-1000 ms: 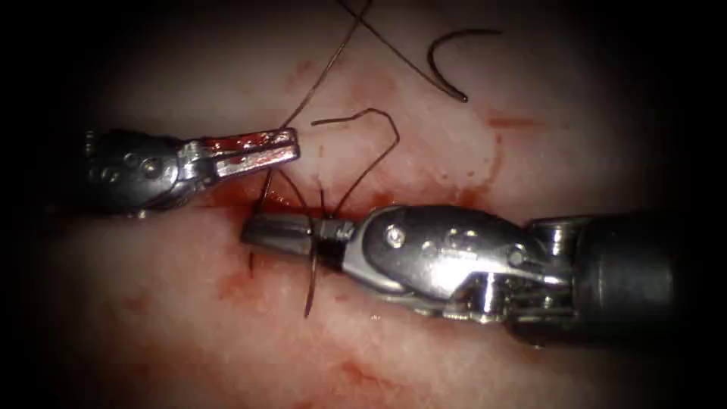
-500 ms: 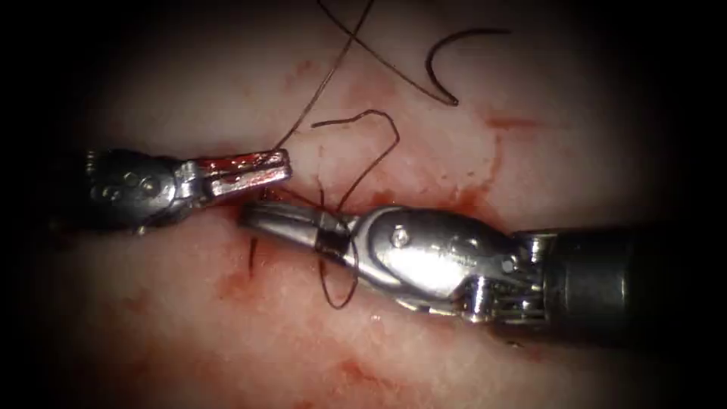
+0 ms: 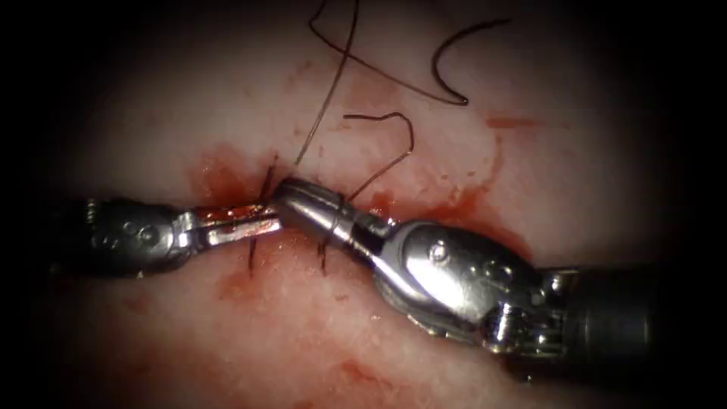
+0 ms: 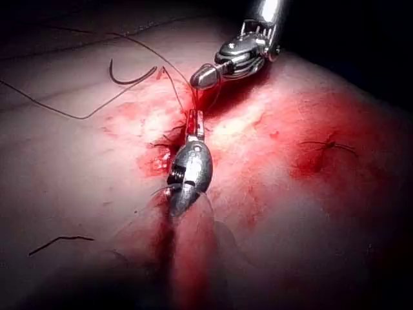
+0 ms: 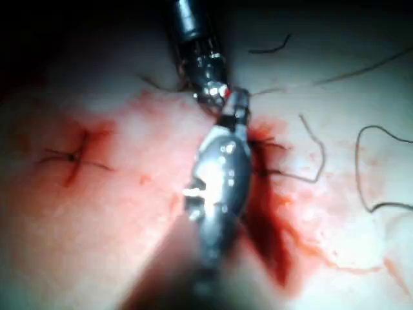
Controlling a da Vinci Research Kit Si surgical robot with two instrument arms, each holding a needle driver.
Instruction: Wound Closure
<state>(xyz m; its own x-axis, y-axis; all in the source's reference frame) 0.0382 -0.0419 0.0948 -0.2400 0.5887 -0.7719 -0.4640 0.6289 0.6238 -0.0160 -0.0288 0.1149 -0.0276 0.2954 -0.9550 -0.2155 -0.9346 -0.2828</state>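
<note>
Item: tissue [image 3: 227, 341], pork belly, with a cut [image 3: 454, 208] running left to right across its middle, wet with red fluid [image 3: 216, 178]. Item: needle [image 3: 447, 60], curved, lying free on the tissue near its far edge, well apart from both tools and not in the tissue; its long axis runs roughly far to near, the arc opening to the right, one end toward the far right and the other toward the cut. Item: thread [image 3: 333, 83], trailing from the needle across the far tissue and down to the cut, with a turn wound round the right tool's jaws and a loose curl just beside them. Item: left tool [image 3: 257, 225], jaws together, apparently clamped on thread at the cut, though the grip is partly hidden. Item: right tool [image 3: 307, 204], jaws together, tip close to the left tool's tip, with a small gap; I cannot tell whether anything is between them. Judgement: with a wrap on the jaws, the work goes best if the turn stays snug and the thread is tensioned evenly along the cut without lifting the tissue. Item: finished stitch [image 4: 329, 145], on the tissue well apart from the tools.
</note>
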